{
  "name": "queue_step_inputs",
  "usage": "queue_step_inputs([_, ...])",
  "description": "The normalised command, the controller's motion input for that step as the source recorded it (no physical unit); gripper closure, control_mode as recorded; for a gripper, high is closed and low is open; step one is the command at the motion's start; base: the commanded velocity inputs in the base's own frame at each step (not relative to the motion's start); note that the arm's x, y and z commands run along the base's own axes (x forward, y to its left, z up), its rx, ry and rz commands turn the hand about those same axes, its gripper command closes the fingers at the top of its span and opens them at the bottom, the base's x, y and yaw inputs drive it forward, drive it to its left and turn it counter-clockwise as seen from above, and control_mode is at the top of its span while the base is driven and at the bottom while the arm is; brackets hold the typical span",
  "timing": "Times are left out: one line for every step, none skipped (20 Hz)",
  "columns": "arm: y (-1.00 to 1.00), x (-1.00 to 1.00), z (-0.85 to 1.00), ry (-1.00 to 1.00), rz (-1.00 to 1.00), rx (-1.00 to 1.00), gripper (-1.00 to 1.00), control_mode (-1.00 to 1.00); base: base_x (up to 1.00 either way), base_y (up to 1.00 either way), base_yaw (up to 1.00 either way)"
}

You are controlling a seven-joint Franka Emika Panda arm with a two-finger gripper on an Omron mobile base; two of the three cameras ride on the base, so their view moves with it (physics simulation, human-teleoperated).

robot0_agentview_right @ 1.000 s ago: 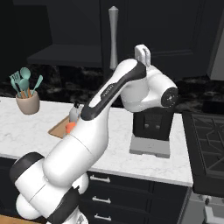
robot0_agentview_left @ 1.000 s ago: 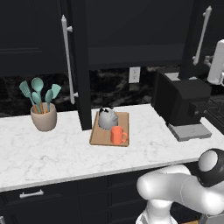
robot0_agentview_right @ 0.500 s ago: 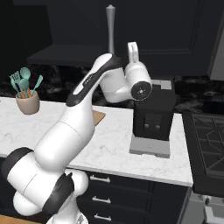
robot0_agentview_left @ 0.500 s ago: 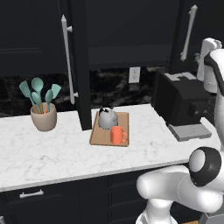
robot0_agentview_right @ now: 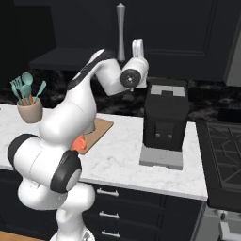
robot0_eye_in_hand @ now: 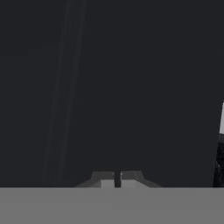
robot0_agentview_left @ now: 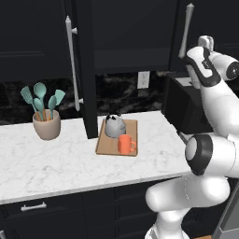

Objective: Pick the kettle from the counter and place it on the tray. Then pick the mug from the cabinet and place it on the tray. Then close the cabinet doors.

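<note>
Two things already sit on the tray point(robot0_agentview_left: 116, 144): the grey kettle point(robot0_agentview_left: 114, 125) at the back and the orange mug point(robot0_agentview_left: 125, 144) in front, touching or nearly touching. The tray lies on the white table point(robot0_agentview_left: 65, 161), near the beige pot point(robot0_agentview_left: 46, 125) with the teal spoons. So the picking jobs look done, and closing the cabinet doors is what is left.

A second ago the arm was already raised. Now it is still up high on the right side, and the hand point(robot0_eye_in_hand: 117, 177) is up by the right cabinet door point(robot0_agentview_left: 205, 28), close to its long silver handle point(robot0_agentview_left: 186, 28). I think the robot is pushing this door shut or is about to. The hand is closed, with its two tips pressed together and holding nothing.

The left door point(robot0_agentview_left: 83, 70) stands out edge-on over the table, so it looks open.

Some things are hard to see. The hand's own camera shows mostly flat black door, so I cannot tell if the tips touch it. From the right side the big arm covers the kettle and most of the mug. The black coffee machine point(robot0_agentview_right: 164, 117) stands under the raised arm.
</note>
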Motion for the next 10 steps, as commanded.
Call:
queue_step_inputs([0.00, 0.90, 0.00, 0.15, -0.10, 0.00, 1.00, -1.00, 0.00, 0.00, 0.00])
queue_step_inputs([0.00, 0.91, 0.00, 0.15, -0.10, 0.00, 1.00, -1.00, 0.00, 0.00, 0.00])
queue_step_inputs([0.00, 0.89, 0.00, 0.13, -0.10, 0.00, 1.00, -1.00, 0.00, 0.00, 0.00])
queue_step_inputs([0.00, 0.89, 0.00, 0.13, -0.09, 0.00, 1.00, -1.00, 0.00, 0.00, 0.00])
queue_step_inputs([0.00, 0.86, 0.00, 0.12, -0.09, 0.00, 1.00, -1.00, 0.00, 0.00, 0.00])
queue_step_inputs([0.00, 0.81, 0.00, 0.09, -0.09, 0.00, 1.00, -1.00, 0.00, 0.00, 0.00])
queue_step_inputs([0.00, 0.78, 0.00, 0.08, -0.09, 0.00, 1.00, -1.00, 0.00, 0.00, 0.00])
queue_step_inputs([0.00, 0.75, -0.01, 0.06, -0.10, 0.00, 1.00, -1.00, 0.00, 0.00, 0.00])
queue_step_inputs([0.00, 0.73, -0.06, 0.05, -0.09, 0.00, 1.00, -1.00, 0.00, 0.00, 0.00])
queue_step_inputs([0.00, 0.71, -0.12, 0.02, -0.09, 0.00, 1.00, -1.00, 0.00, 0.00, 0.00])
